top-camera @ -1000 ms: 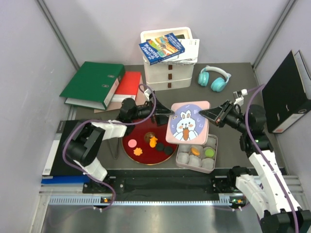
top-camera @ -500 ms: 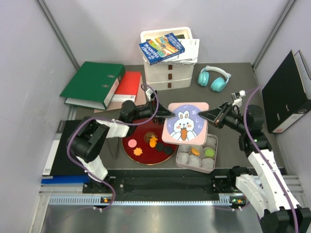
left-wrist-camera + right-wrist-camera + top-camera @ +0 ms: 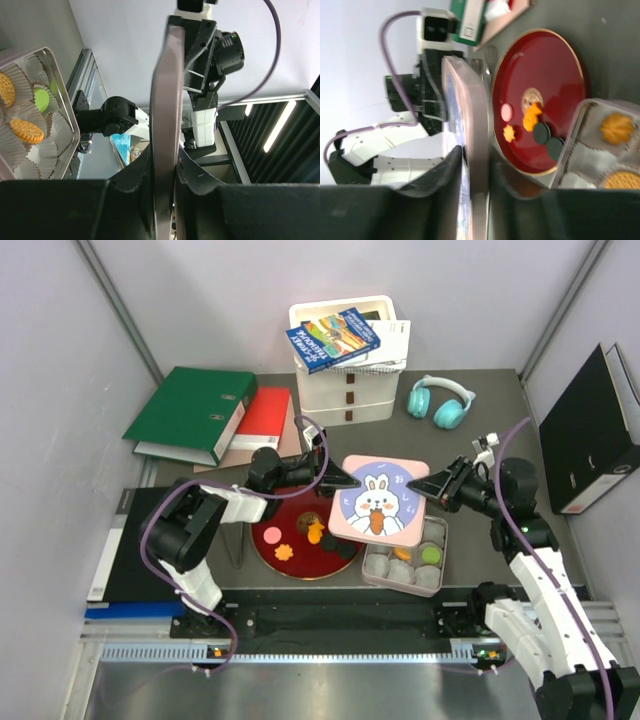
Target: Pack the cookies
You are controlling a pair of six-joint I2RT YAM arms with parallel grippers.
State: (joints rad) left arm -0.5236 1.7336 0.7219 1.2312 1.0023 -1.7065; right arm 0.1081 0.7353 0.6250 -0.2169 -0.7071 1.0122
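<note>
Cookies point(image 3: 318, 532) lay partly on red plate point(image 3: 300, 508) at 8 o'clock of bunny lid point(image 3: 378, 498), partly in tin point(image 3: 402, 590) at 5 o'clock | left gripper point(image 3: 345, 480) and right gripper point(image 3: 425, 490) were clamped on its 9 and 3 o'clock edges | risk: uneven release could tilt lid onto unpacked cookies.

No legible text — print on book cover point(image 3: 333, 339) too small to read.

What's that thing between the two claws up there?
A pink bunny lid: the left gripper and right gripper each pinch an edge, clearest in the top view; both wrist views show it edge-on.
</note>
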